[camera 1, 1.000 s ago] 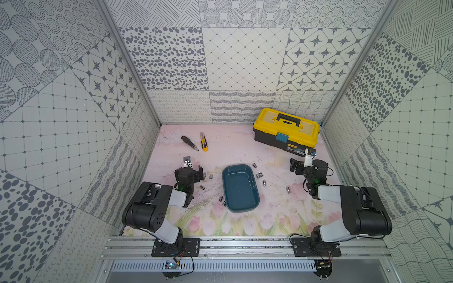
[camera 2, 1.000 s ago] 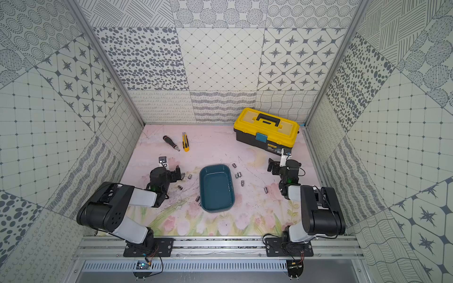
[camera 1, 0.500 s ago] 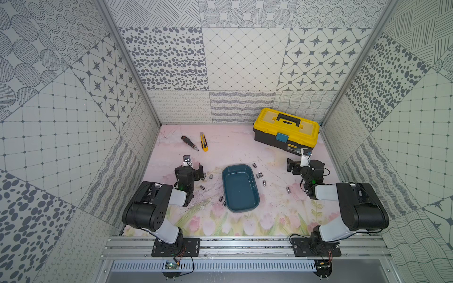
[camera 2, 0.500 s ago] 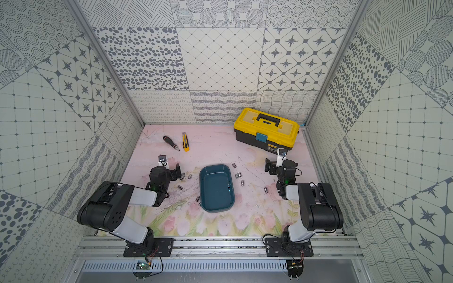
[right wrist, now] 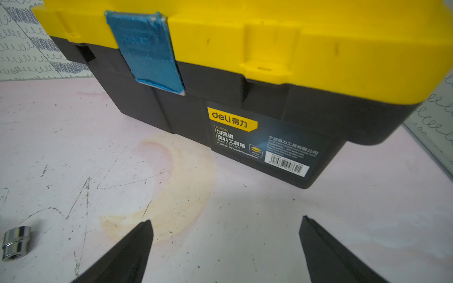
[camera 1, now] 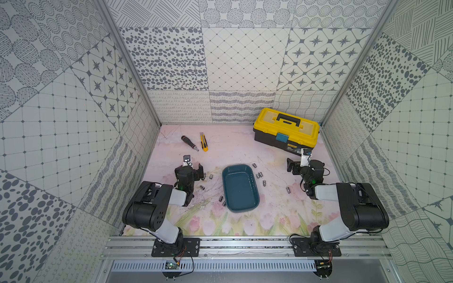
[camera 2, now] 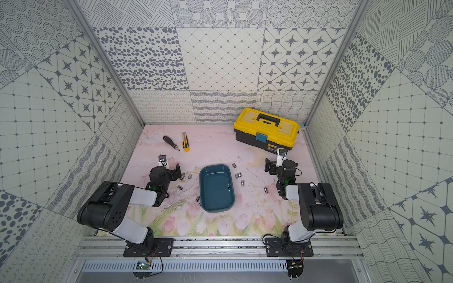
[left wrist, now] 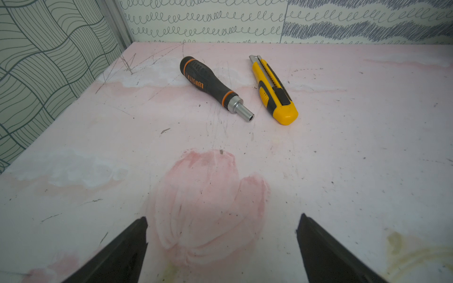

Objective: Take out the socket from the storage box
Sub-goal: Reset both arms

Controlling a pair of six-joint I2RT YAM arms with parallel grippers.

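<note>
Storage box (camera 1: 222,178) sits between my arms in both top views, its long axis running away from the base rail. I see no socket in it; loose sockets (camera 1: 258,175) ring it on the mat (camera 1: 232,147). It lies inboard of both grippers, nearer the left gripper (camera 1: 189,168) than the right gripper (camera 1: 302,166).

Left wrist: fingers (left wrist: 122,250) spread wide and empty, a bit driver (left wrist: 208,80) and a utility knife (left wrist: 272,90) ahead.

Right wrist: fingers (right wrist: 127,252) likewise apart, the yellow toolbox (right wrist: 220,98) ahead, one socket (right wrist: 16,241) just outside a finger.

Plenty left to lift, I judge.
</note>
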